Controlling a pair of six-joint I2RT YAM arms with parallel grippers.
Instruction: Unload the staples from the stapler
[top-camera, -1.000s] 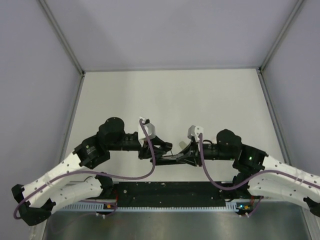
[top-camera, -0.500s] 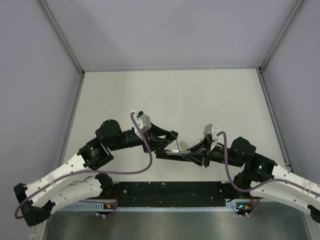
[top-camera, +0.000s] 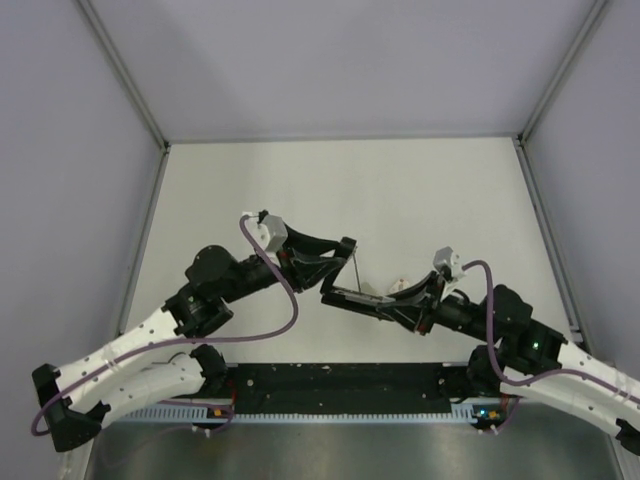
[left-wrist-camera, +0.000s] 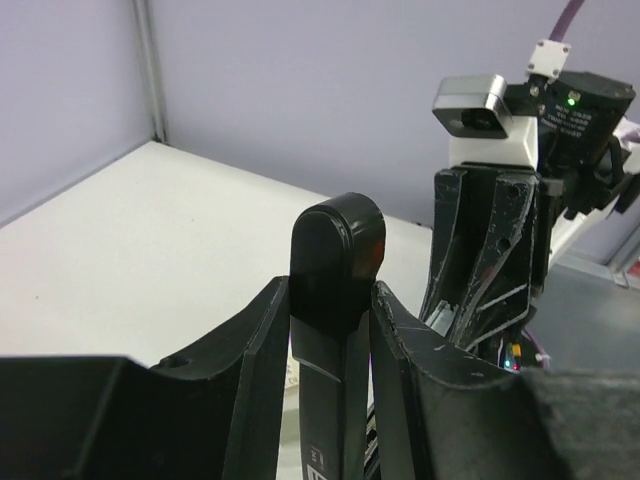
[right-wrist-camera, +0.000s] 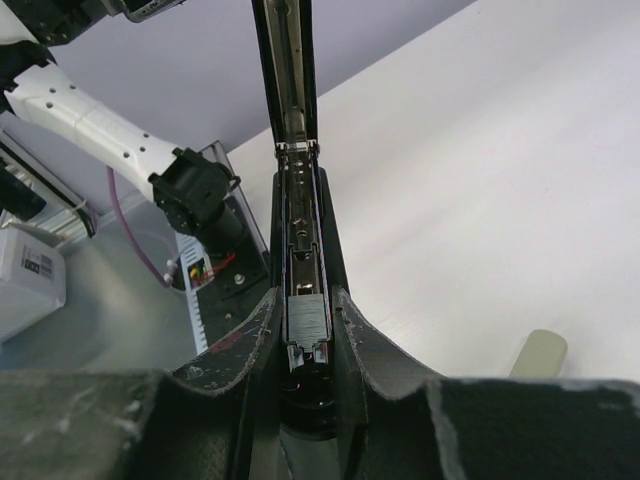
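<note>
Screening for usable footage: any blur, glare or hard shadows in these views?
Top view: soft even light, no hard shadows, the stapler small and dark. Left wrist: stapler sharp, left gripper blurred nearest the lens. Right wrist: staple channel sharp with metal glint, right gripper blurred likewise.

One stapler (top-camera: 350, 297), hinged open into two halves. Two grippers: left gripper (top-camera: 345, 248) clamped on the stapler's raised half, right gripper (top-camera: 388, 302) clamped on its lower half. Two purple cables (top-camera: 296, 300), one on either side of the stapler. One small pale bar (right-wrist-camera: 540, 352) beside the stapler. One table (top-camera: 420, 190) beneath it. Staples too small to count.
</note>
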